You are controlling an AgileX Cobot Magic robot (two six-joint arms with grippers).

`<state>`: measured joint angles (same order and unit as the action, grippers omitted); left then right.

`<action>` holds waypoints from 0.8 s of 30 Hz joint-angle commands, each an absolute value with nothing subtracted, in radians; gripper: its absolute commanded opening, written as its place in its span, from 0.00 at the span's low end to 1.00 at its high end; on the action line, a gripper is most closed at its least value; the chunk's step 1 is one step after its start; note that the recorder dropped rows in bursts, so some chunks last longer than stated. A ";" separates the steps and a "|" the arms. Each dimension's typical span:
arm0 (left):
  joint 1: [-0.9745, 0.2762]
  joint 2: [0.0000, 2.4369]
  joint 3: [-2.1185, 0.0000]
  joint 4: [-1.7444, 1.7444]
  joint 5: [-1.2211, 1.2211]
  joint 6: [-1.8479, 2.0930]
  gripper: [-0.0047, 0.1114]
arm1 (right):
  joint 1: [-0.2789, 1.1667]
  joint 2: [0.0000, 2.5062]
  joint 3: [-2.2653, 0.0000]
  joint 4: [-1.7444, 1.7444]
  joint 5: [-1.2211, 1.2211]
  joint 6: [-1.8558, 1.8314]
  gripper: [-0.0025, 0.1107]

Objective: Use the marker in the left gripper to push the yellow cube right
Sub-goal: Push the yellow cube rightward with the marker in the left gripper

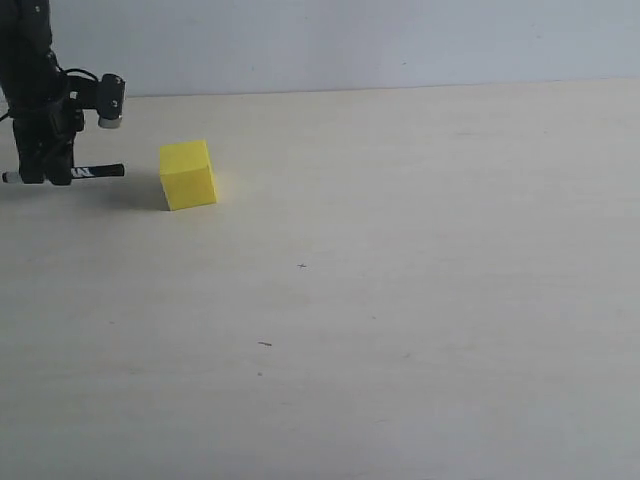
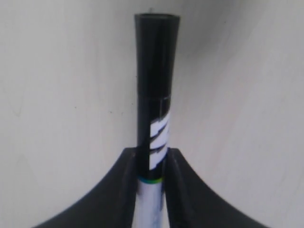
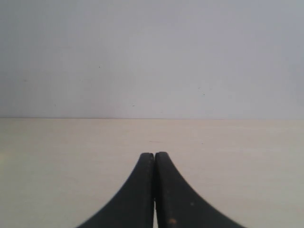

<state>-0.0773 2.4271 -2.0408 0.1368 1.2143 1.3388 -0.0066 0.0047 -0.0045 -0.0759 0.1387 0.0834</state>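
The yellow cube rests on the pale table at the back left of the exterior view. Left of it, my left gripper hangs low over the table, shut on the marker, which lies level and points right toward the cube. A small gap separates the marker's black tip from the cube's left face. In the left wrist view the marker runs out from between the black fingers; the cube is out of that view. My right gripper is shut on nothing and does not show in the exterior view.
The pale wooden table stretches to the right of the cube and toward the front. A plain light wall stands behind the table's far edge. The right wrist view faces that wall across bare tabletop.
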 commanded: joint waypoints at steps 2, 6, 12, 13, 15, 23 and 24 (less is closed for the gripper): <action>-0.119 2.427 -2.047 0.123 1.221 1.298 0.04 | -0.006 0.000 0.000 -0.077 0.134 0.083 0.02; -0.193 2.427 -2.049 0.116 1.221 1.298 0.04 | -0.006 0.000 0.000 -0.077 0.134 0.083 0.02; -0.305 2.427 -2.049 0.121 1.221 1.303 0.04 | -0.006 0.000 0.000 -0.077 0.134 0.083 0.02; -0.311 2.427 -2.049 0.121 1.214 1.303 0.04 | -0.006 0.000 0.000 -0.077 0.134 0.083 0.02; -0.311 2.427 -2.049 0.121 1.201 1.307 0.04 | -0.006 0.000 0.000 -0.077 0.134 0.083 0.02; -0.222 2.427 -2.049 0.126 1.221 1.302 0.04 | -0.006 0.000 0.000 -0.077 0.134 0.083 0.02; -0.206 2.427 -2.049 0.107 1.221 1.302 0.04 | -0.006 0.000 0.000 -0.077 0.134 0.083 0.02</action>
